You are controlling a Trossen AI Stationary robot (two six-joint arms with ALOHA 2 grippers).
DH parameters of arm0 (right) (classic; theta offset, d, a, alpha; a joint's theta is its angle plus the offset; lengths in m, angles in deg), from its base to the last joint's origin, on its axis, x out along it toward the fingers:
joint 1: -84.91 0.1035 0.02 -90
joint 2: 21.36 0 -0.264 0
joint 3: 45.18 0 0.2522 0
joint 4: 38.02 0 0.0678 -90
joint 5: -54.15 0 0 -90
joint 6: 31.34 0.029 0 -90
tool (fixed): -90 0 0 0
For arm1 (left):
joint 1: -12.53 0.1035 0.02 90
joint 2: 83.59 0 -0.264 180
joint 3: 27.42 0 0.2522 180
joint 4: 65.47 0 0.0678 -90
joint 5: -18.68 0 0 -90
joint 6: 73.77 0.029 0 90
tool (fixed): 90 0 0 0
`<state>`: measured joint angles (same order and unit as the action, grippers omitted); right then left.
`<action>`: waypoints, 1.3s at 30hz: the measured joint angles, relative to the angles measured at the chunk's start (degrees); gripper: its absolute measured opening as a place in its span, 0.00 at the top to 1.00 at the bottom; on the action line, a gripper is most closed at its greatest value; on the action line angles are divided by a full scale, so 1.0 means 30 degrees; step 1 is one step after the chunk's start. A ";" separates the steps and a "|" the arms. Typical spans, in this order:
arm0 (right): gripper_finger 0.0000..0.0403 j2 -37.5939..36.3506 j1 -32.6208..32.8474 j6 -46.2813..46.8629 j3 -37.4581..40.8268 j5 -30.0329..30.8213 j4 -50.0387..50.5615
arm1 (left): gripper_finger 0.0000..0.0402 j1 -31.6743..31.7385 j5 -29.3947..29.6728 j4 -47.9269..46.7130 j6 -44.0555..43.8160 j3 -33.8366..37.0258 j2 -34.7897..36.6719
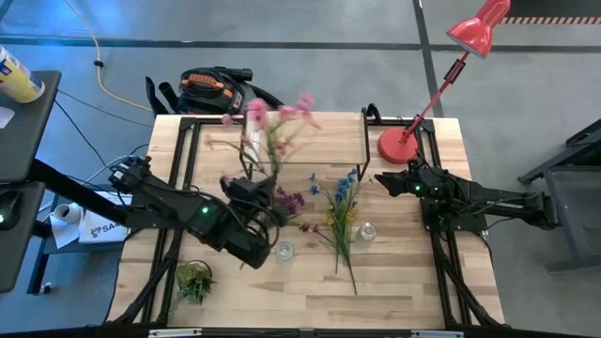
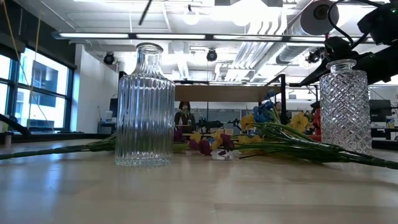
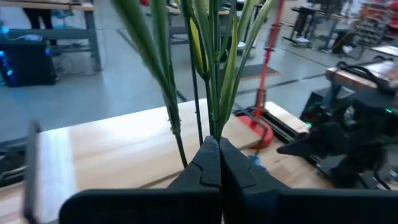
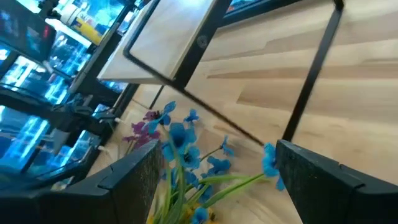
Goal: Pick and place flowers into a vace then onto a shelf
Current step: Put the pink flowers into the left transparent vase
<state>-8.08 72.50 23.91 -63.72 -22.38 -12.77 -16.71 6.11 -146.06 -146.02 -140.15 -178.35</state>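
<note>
My left gripper (image 1: 252, 192) is shut on a pink-flowered bunch (image 1: 279, 117) that stands up over the shelf's near edge. Its green stems (image 3: 214, 56) rise past the shut fingers in the left wrist view. Purple blossoms (image 1: 287, 202) lie on the table beside that gripper. The blue and yellow bunch (image 1: 344, 214) lies flat on the table between two glass vases, a ribbed one (image 2: 146, 106) and a diamond-cut one (image 2: 344, 106). My right gripper (image 1: 380, 178) hovers open just right of the blue blossoms (image 4: 180, 140). The wooden shelf (image 1: 310, 141) stands toward the far edge. My left gripper pinches the pink bunch's green stems at their lower part (image 3: 213, 127) between its two fingers, several stems together. The bunch is upright above the fingers, blossoms on top. The stem ends are clear of the table.
A red desk lamp (image 1: 404, 143) stands at the far right, close behind my right gripper. A small green plant tuft (image 1: 194, 280) sits near the near-left corner. Black frame bars (image 1: 188, 160) run along both table sides. Bare wood lies along the near edge (image 1: 310, 300).
</note>
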 joint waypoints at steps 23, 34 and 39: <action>0.24 -0.0044 0.0015 0.1588 0.0015 -0.5130 0.0131 | 0.95 -0.4903 0.4181 0.6153 0.2249 0.3632 -0.1527; 0.24 -0.0044 0.0015 0.2565 0.0000 -0.5757 0.0189 | 0.95 -0.4543 0.4195 0.7816 0.3002 0.3617 -0.2496; 0.24 -0.0044 0.0015 0.2616 0.0000 -0.6176 0.0189 | 0.95 -0.3998 0.4217 0.8112 0.3023 0.3590 -0.2485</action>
<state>-8.21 72.55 31.75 -63.72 -40.90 -12.20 -28.71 18.76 -121.72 -136.95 -129.38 -185.80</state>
